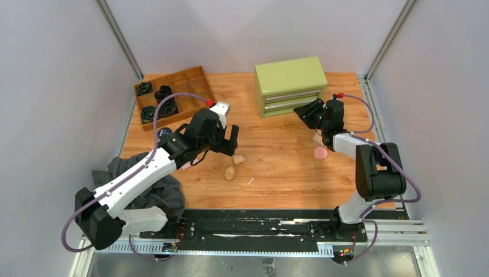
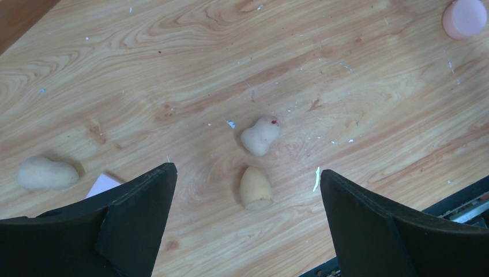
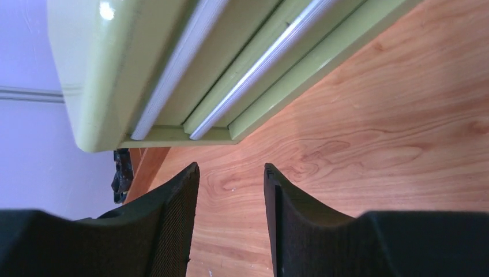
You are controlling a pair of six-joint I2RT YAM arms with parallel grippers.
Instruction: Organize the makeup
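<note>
Two beige egg-shaped sponges lie mid-table: one with a red spot [image 1: 239, 159] [image 2: 260, 135] and one tan [image 1: 229, 172] [image 2: 255, 187]. A third sponge [image 2: 47, 174] lies further left, beside a pale pink pad corner [image 2: 104, 184]. My left gripper [image 1: 231, 141] [image 2: 248, 173] is open and empty, hovering above the tan sponge. A pink round puff [image 1: 320, 153] [image 2: 465, 17] lies at the right. My right gripper [image 1: 304, 113] [image 3: 230, 168] is open and empty, close to the front of the green drawer chest [image 1: 290, 85] [image 3: 173, 69], whose drawers are shut.
A wooden divided tray [image 1: 196, 81] at the back left holds black coiled bands [image 1: 163, 94]. A dark grey cloth [image 1: 155, 190] lies at the front left under my left arm. A small flat item [image 1: 316, 139] lies under my right arm.
</note>
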